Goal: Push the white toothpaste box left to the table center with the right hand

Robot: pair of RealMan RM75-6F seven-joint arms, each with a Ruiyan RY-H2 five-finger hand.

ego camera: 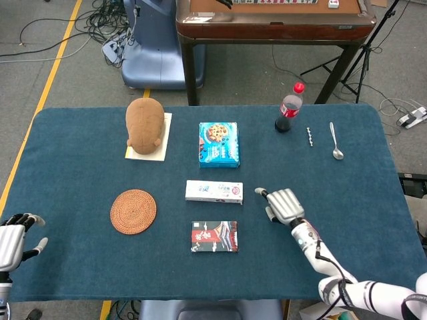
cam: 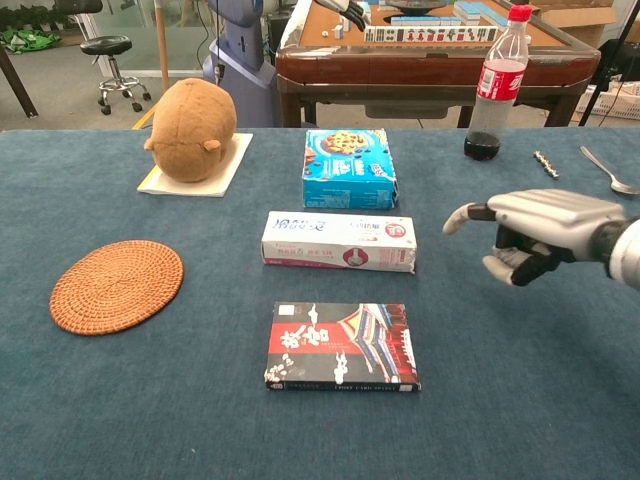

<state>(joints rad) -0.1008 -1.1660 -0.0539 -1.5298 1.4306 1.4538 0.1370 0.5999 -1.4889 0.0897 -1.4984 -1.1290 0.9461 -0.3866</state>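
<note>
The white toothpaste box (ego camera: 214, 191) (cam: 339, 241) lies flat near the table's middle, below the blue cookie box and above the dark card box. My right hand (ego camera: 283, 204) (cam: 535, 232) hovers to the right of it, clear of its right end by a small gap. Its fingers are curled under the palm, one digit sticks out toward the box, and it holds nothing. My left hand (ego camera: 13, 237) sits at the table's near left corner with fingers apart and empty. The chest view does not show it.
A blue cookie box (ego camera: 219, 143) lies behind the toothpaste box and a dark card box (ego camera: 214, 237) in front. At left are a woven coaster (ego camera: 133, 211) and a brown plush (ego camera: 145, 124) on a pad. A cola bottle (ego camera: 289, 108), a screw (ego camera: 309, 137) and a spoon (ego camera: 335, 141) stand at back right.
</note>
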